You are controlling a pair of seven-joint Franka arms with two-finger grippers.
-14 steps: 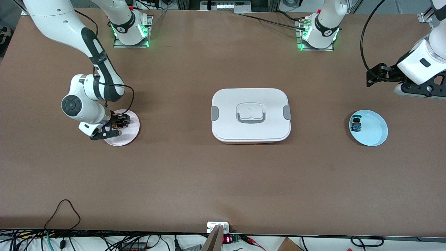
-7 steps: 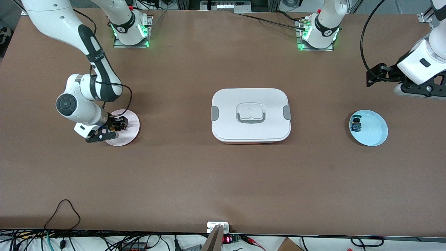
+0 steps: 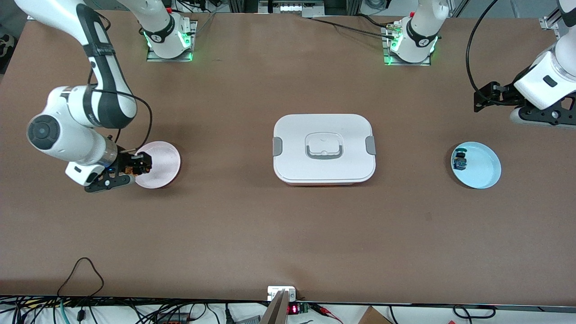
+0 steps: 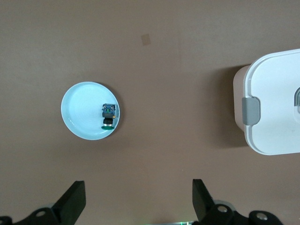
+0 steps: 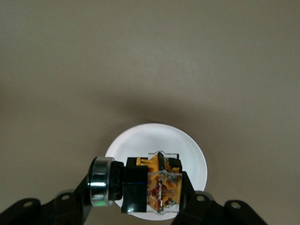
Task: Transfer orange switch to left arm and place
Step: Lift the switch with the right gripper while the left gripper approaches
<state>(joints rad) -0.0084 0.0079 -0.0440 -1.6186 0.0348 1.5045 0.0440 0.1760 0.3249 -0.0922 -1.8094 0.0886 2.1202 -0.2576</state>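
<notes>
My right gripper [image 3: 135,169] is shut on the orange switch [image 3: 131,170] and holds it above the edge of the pink plate [image 3: 161,164] at the right arm's end of the table. In the right wrist view the orange switch [image 5: 157,185] lies sideways between the fingers, its round metal-rimmed cap [image 5: 101,187] to one side, over the plate [image 5: 154,138]. My left gripper [image 3: 483,98] is open and empty, waiting in the air at the left arm's end; its fingers [image 4: 75,199] frame bare table. The white box [image 3: 324,148] sits mid-table between the arms.
A light blue plate [image 3: 481,166] holding a blue-bodied switch [image 3: 460,161] lies at the left arm's end, also in the left wrist view [image 4: 84,117]. Cables and a small device [image 3: 282,294] line the table's front edge.
My right gripper has lifted the orange switch off the pink plate and moved it toward the table's end, away from the box. The left arm has not moved.
</notes>
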